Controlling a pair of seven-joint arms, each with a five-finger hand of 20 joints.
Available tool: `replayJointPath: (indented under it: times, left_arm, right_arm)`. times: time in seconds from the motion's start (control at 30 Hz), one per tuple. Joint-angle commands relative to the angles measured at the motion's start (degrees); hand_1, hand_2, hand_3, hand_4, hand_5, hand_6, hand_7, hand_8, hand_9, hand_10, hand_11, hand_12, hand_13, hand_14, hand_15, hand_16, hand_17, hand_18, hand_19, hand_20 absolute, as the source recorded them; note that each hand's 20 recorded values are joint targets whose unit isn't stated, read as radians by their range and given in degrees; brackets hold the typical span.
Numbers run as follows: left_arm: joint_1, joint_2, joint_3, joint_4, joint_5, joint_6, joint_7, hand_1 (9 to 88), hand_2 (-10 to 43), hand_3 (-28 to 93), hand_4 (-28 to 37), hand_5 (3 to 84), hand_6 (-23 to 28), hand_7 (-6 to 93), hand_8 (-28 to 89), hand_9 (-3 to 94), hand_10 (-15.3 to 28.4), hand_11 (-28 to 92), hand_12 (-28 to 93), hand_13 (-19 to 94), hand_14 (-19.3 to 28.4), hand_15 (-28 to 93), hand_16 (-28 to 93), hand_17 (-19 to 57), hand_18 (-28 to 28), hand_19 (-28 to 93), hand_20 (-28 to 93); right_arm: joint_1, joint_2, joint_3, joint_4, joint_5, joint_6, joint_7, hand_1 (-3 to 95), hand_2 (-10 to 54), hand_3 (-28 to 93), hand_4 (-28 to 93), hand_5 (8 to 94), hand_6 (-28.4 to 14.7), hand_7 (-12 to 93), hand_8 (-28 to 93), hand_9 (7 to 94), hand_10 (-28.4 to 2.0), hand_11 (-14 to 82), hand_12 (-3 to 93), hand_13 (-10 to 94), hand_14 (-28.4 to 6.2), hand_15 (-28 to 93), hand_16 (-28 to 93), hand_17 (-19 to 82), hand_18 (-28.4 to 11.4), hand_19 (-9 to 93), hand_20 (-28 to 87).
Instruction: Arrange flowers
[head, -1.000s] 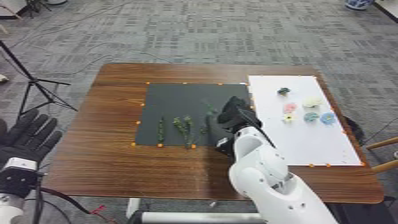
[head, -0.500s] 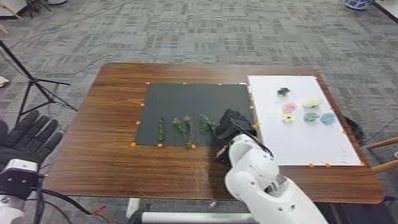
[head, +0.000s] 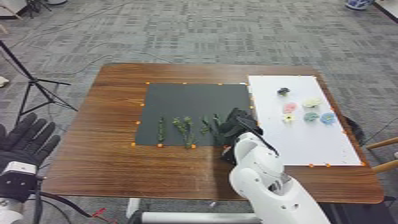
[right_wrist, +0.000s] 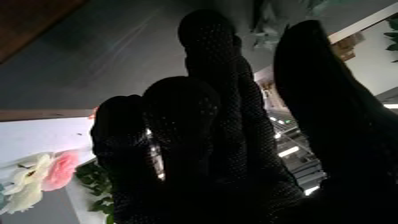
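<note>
Just lowered right hand (head: 238, 122) to the mat, straight-fingered with thumb apart, baring green stem (head: 218, 122) on black mat (head: 195, 100) beside other stems (head: 184, 130), so likely done placing it.

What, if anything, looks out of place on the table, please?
Nothing looks spilled; only the small dark flower stands out, lying apart from the clustered pale flowers on the white sheet.
</note>
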Motion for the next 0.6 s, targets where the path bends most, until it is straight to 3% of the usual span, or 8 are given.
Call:
replayJointPath:
  times: [0.03,0.13,0.23,0.27,0.47,0.57,0.6]
  left_arm:
    - [0.67,-0.85,-0.36,-0.77,-0.39,1.18,0.55,23.8,19.1,66,-28.3,37.9,8.4,11.7,-7,33.7,14.0,18,14,24,13.4,28,-2,-3.4,10.4,18,13]
    - [1.58,-0.62,-0.97,-0.96,-0.9,1.43,1.19,23.8,19.3,65,-28.3,38.0,8.4,11.9,-7,33.7,14.0,19,14,24,13.4,28,-2,-3.4,10.5,18,13]
    - [1.77,-0.34,-0.95,-0.99,-1.43,1.69,1.56,23.7,19.4,65,-28.3,38.0,8.3,12.2,-7,33.7,14.1,19,14,24,13.4,28,-2,-3.4,10.5,18,13]
    - [1.39,-0.29,-0.85,-0.9,-1.26,1.74,1.08,23.7,19.5,65,-28.3,38.1,8.4,12.2,-7,33.7,14.1,19,14,24,13.4,28,-2,-3.4,10.5,19,13]
    - [0.46,-0.21,-0.71,-0.7,-0.65,1.66,-0.16,23.7,19.7,65,-28.3,38.1,8.4,12.3,-7,33.7,14.1,19,14,24,13.4,29,-2,-3.4,10.4,19,13]
    - [0.48,-0.37,-0.87,-0.81,-0.58,2.08,-0.6,23.6,19.7,65,-28.3,38.1,8.4,12.4,-7,33.7,14.1,19,14,24,13.6,29,-2,-3.4,10.4,19,13]
    - [0.37,-0.41,-0.87,-0.95,-0.76,2.88,-0.64,23.7,19.7,65,-28.3,38.2,8.4,12.4,-7,33.8,14.1,19,14,24,13.6,29,-2,-3.4,10.4,19,13]
  right_arm:
    - [-3.22,3.95,0.62,-2.86,-4.08,5.8,-2.15,37.2,-6.9,71,-19,58.7,-11.6,9,-6,76.9,-18.8,29.2,25.3,81,-7.5,64,36,40,-28.4,91,37]
    - [-5.58,5.6,2.95,-5.85,2.81,8.17,-11.29,33.7,0.9,72,-20,58.1,-10.9,12,-7,68.7,-21.4,24.4,21.0,74,-11.0,69,32,35,-28.4,88,37]
    - [-6.35,6.07,4.14,-7.29,3.27,4.39,-16.61,32.0,6.1,73,-20,58.3,-7.8,16,-9,56.1,-24.1,17.8,17.9,63,-15.1,75,29,28,-27.8,81,37]
    - [-6.58,6.15,4.22,-7.36,3.37,4.15,-18.05,31.6,6.9,74,-20,58.4,-7.0,16,-9,53.4,-24.4,16.6,17.6,62,-15.9,76,29,26,-27.4,79,36]
    - [-7.06,4.99,5.6,-8.12,2.39,-6.2,-19.07,31.3,8.8,74,-21,59.0,-4.2,16,-10,49.3,-24.5,14.3,17.4,57,-17.2,79,28,23,-27.0,77,37]
    - [-7.42,4.93,5.8,-7.92,2.76,-7.02,-19.42,30.8,9.0,73,-21,57.5,-3.9,14,-10,48.1,-24.6,14.2,17.7,56,-17.6,79,28,23,-27.1,76,38]
    - [-7.42,4.97,5.66,-7.82,2.19,-7.18,-19.42,30.7,8.9,73,-21,57.0,-3.8,14,-10,47.2,-25.0,14.0,17.9,56,-17.9,79,27,23,-27.1,76,38]
